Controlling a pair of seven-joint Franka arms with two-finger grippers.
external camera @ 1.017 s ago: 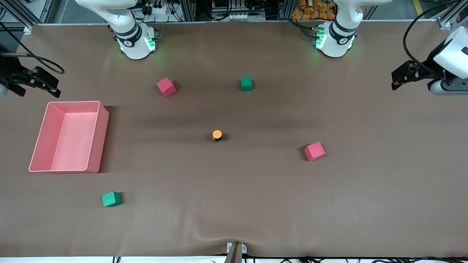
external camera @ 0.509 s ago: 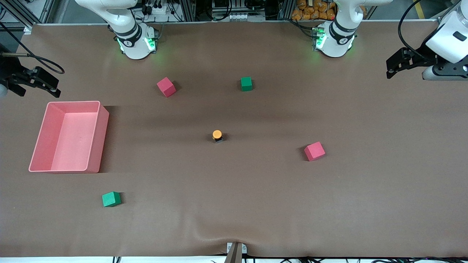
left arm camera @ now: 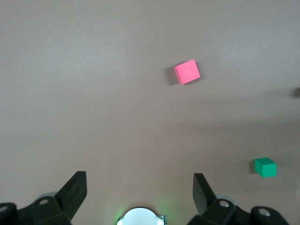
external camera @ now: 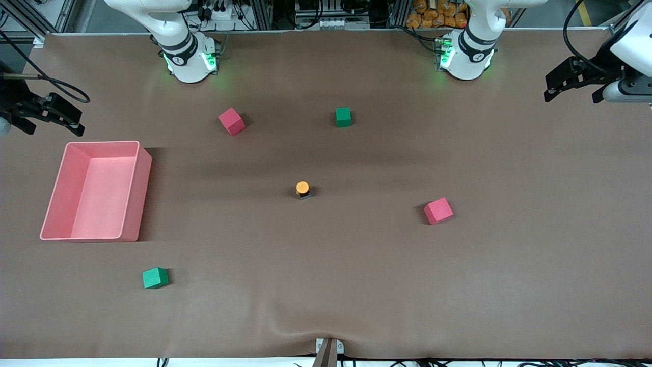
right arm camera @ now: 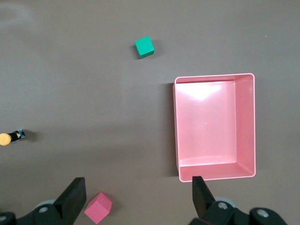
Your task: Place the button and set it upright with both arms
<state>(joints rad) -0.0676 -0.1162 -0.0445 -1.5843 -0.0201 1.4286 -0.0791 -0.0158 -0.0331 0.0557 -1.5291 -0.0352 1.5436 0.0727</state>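
The button (external camera: pixel 302 189) stands near the middle of the brown table, its round orange cap up over a small black body; it also shows in the right wrist view as button (right arm camera: pixel 10 138). My left gripper (external camera: pixel 569 90) hangs open above the left arm's end of the table, well away from the button, with nothing between its jaws (left arm camera: pixel 138 180). My right gripper (external camera: pixel 51 125) is open and empty too (right arm camera: pixel 138 180), and it waits above the right arm's end of the table, beside the pink bin.
An open pink bin (external camera: pixel 137 188) sits at the right arm's end. Two red cubes (external camera: pixel 232 121) (external camera: pixel 438 210) and two green cubes (external camera: pixel 343 116) (external camera: pixel 155 278) lie scattered around the button. The arm bases (external camera: pixel 189 61) (external camera: pixel 466 58) stand at the table's robot-side edge.
The left gripper has swung at its end of the table toward the robots' edge, staying open. The right arm, the button and the cubes have not moved.
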